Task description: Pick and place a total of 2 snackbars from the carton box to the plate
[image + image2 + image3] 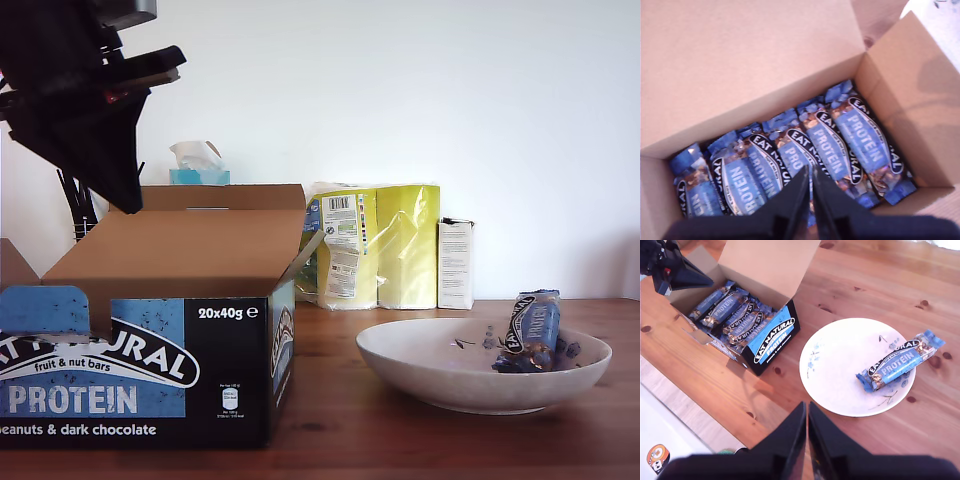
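Note:
The carton box [150, 380] stands open at the exterior view's left, its flaps up. Several snackbars [860, 145] in blue and black wrappers lie side by side inside it. My first gripper [810, 172] hovers above them, shut, with nothing between its fingers. In the exterior view it is the black arm [128, 200] over the box. One snackbar [532, 330] leans on the rim of the plate [440, 385] at the exterior view's right. My second gripper [806, 407] is shut and empty, high above the table, looking down on box [772, 337], plate [840, 365] and its snackbar [897, 365].
Against the back wall stand a yellow pack of paper rolls [380, 245], a slim white box [456, 263] and a blue tissue box [200, 175]. The wooden table [350, 430] has bare wood between box and plate. The second wrist view shows a table edge [685, 405].

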